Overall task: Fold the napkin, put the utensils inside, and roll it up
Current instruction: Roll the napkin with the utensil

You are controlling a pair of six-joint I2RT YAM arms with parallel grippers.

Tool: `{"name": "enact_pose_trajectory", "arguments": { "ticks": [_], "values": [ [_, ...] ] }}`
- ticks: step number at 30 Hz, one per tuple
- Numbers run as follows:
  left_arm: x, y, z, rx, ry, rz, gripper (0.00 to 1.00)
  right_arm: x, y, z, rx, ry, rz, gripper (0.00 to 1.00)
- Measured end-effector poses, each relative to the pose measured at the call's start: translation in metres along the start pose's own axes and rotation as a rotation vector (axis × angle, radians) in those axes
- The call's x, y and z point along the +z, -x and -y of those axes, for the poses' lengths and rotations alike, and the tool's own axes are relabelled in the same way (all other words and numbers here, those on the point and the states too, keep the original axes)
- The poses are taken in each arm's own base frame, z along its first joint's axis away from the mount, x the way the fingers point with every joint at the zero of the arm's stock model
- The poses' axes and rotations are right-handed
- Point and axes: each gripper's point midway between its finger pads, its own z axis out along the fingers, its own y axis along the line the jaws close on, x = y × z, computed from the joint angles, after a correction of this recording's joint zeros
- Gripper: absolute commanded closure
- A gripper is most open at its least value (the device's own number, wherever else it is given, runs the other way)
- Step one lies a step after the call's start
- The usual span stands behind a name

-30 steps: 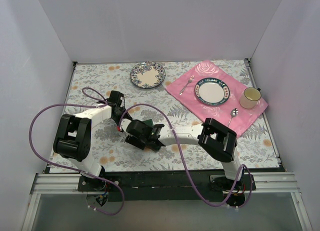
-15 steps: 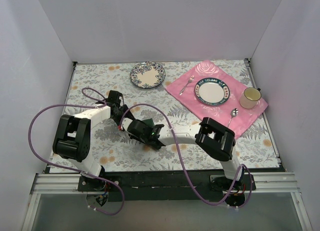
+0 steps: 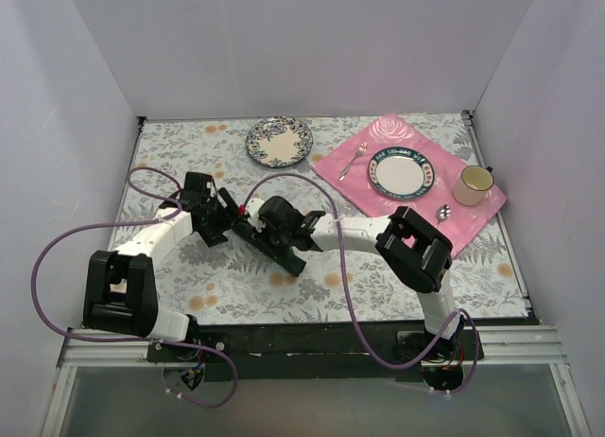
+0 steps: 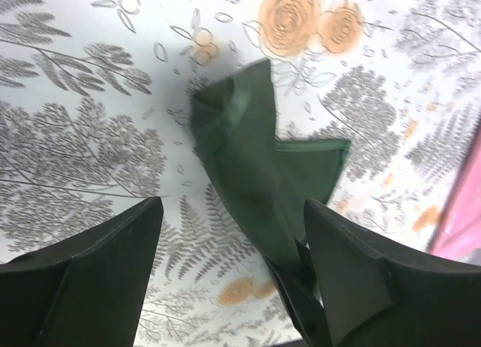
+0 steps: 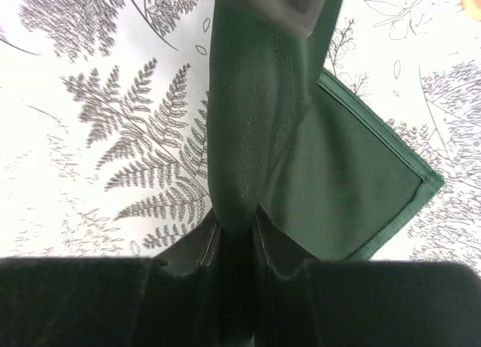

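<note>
The dark green napkin [image 4: 248, 159] is lifted off the floral table as a bunched, elongated fold with one flat corner [image 5: 353, 189] spreading to the side. My right gripper [image 5: 235, 230] is shut on its lower end, the cloth pinched between both fingertips. My left gripper [image 4: 233, 272] is open, its jaws wide on either side of the napkin without touching it. In the top view the two grippers meet at mid-table, left gripper [image 3: 223, 224] and right gripper [image 3: 250, 233], and they cover most of the napkin. The utensils are in view.
A blue floral plate [image 3: 279, 141] sits at the back. At the right a pink rose placemat [image 3: 378, 205] carries a plate [image 3: 401, 174], a cup [image 3: 474, 184], a silver fork [image 3: 354, 160] and a silver spoon [image 3: 440, 217]. White walls enclose the table.
The left gripper has opened and let go of the napkin, while the right gripper has shut on it. Both wrists have moved further back on the table, and the left arm has swung left.
</note>
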Motion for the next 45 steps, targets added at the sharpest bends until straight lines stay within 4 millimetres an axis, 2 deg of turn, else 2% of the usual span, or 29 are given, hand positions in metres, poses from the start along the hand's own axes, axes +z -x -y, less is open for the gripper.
{"name": "enact_pose_trajectory", "arguments": {
  "ticks": [5, 12, 15, 18, 25, 34, 38, 45],
  "values": [
    [-0.001, -0.004, 0.009, -0.004, -0.040, -0.006, 0.23, -0.004, 0.004, -0.002, 0.166, 0.181, 0.012, 0.80],
    [0.013, -0.043, 0.015, 0.037, -0.023, -0.083, 0.23, -0.003, -0.001, 0.001, 0.402, 0.435, 0.024, 0.78],
    [0.017, -0.052, 0.015, 0.039, -0.006, -0.098, 0.27, -0.003, -0.003, 0.000, 0.472, 0.513, 0.029, 0.78],
    [0.024, -0.056, 0.015, 0.032, 0.007, -0.108, 0.32, -0.004, -0.006, -0.003, 0.535, 0.590, 0.036, 0.78],
    [0.031, -0.050, 0.020, 0.019, -0.005, -0.086, 0.40, -0.008, -0.010, -0.006, 0.624, 0.703, 0.045, 0.75],
    [0.036, -0.048, 0.022, 0.025, -0.018, -0.066, 0.45, -0.013, -0.010, -0.004, 0.567, 0.712, 0.024, 0.52],
    [0.037, -0.046, 0.025, 0.028, -0.031, -0.058, 0.46, -0.021, -0.011, 0.001, 0.499, 0.622, -0.006, 0.41],
    [0.039, -0.045, 0.026, 0.038, -0.035, -0.055, 0.46, -0.036, -0.020, 0.012, 0.389, 0.430, -0.078, 0.29]
  ]
}}
